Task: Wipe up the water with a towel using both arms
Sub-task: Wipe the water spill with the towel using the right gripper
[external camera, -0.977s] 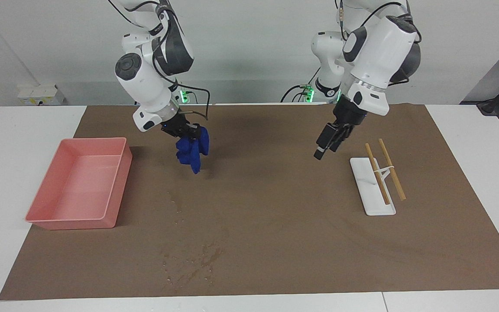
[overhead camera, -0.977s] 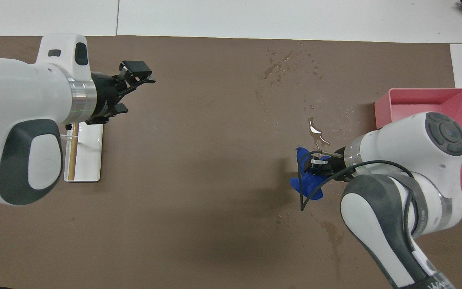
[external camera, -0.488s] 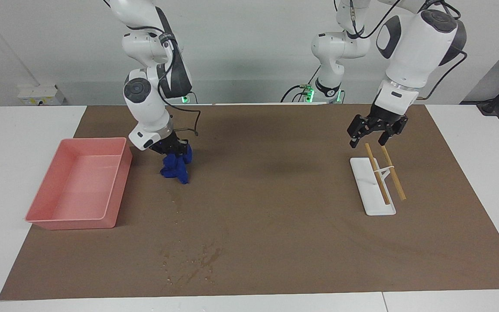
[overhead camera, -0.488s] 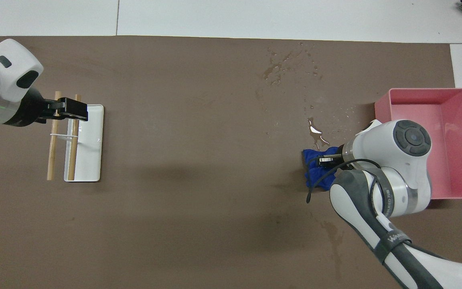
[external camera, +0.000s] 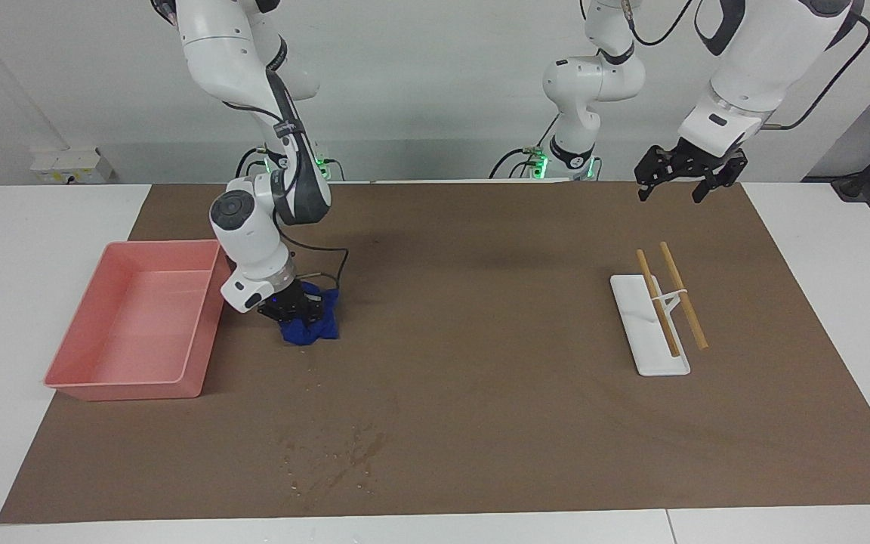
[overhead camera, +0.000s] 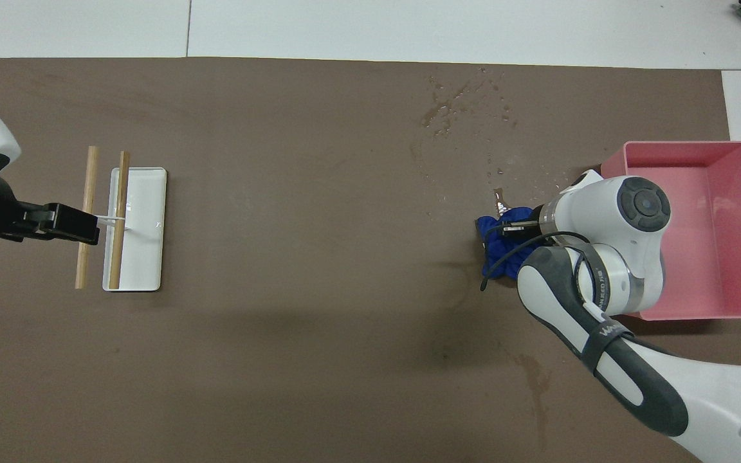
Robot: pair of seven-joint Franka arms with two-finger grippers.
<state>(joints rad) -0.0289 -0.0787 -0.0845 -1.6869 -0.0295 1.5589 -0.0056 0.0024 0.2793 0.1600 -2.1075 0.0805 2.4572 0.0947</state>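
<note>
The left gripper (external camera: 678, 183) hangs high in the air over the mat's (external camera: 480, 317) edge closest to the robots, at the left arm's end of the table, with its fingers spread wide and nothing between them; this arm is still moving back. From above, it covers only a small part of one wooden rod (overhead camera: 89, 186) of the white rack (overhead camera: 142, 225), though the facing view shows it well clear of them. The rack itself lies below it and farther out from the robots.

The right gripper (external camera: 295, 310) is down at the mat, clenched on the towel (external camera: 314, 325), a crumpled deep-blue bundle that sits pressed onto the mat surface right under the fingertips. Just beside this gripper, toward the right arm's end of the table, stands the pink tray (external camera: 201, 332), its wall close to the arm's wrist but apart from the towel.

The water (external camera: 337, 453) lies farther from the robots than the right gripper: a thin trail of droplets starts just beside the towel's outer edge, where the overhead view shows a glinting wet spot (overhead camera: 500, 199) touching the cloth, and it leads out to a wider patch of dark streaks and drops (overhead camera: 454, 106) near the mat's outermost edge.
</note>
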